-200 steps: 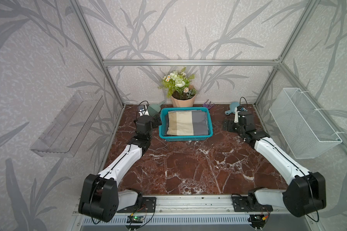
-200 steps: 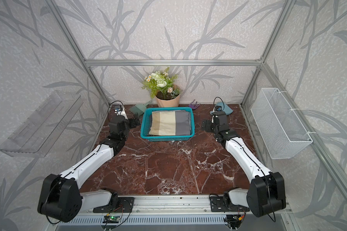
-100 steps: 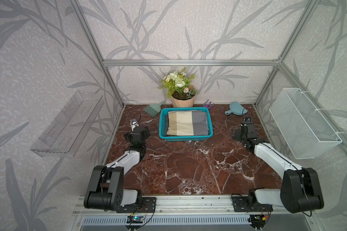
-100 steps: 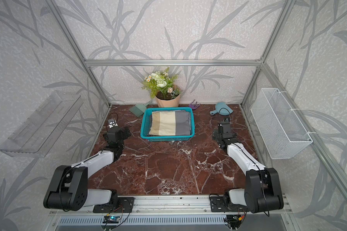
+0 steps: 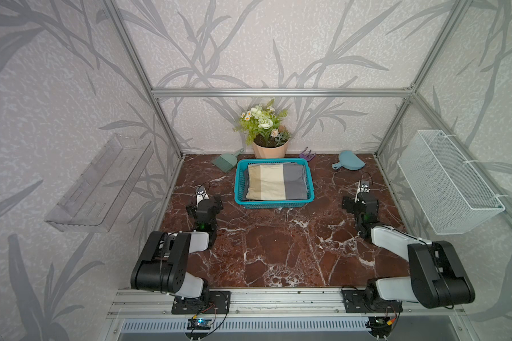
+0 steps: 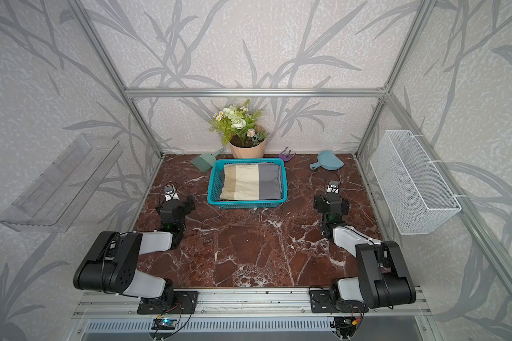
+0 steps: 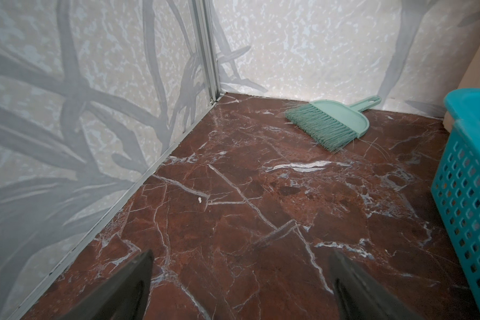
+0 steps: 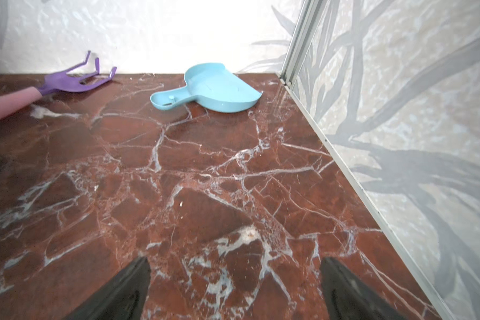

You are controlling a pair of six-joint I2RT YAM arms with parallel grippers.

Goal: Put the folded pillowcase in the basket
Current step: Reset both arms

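pillowcase point(image 5: 274, 186): flat inside basket point(image 5: 274, 204); placing looks done.
left pincer point(image 7: 241, 257): wide open, empty.
right pincer point(image 8: 236, 261): wide open, empty.
you: park arms clear of basket.

We see the left arm point(image 5: 195, 242) and right arm point(image 5: 396, 245) alike: blocky black joints, rounded white links, thin black cables point(image 5: 402, 235), a green light point(image 5: 203, 226) by each wrist.

A robot test cell dressed like a home, probably inside a lab: aluminium frame point(image 5: 278, 92), leaf-print wall panels point(image 5: 56, 88), marble-look tabletop point(image 5: 278, 251), potted flowers point(image 5: 267, 131), arms point(image 5: 160, 265) bolted to a rail point(image 5: 278, 298).
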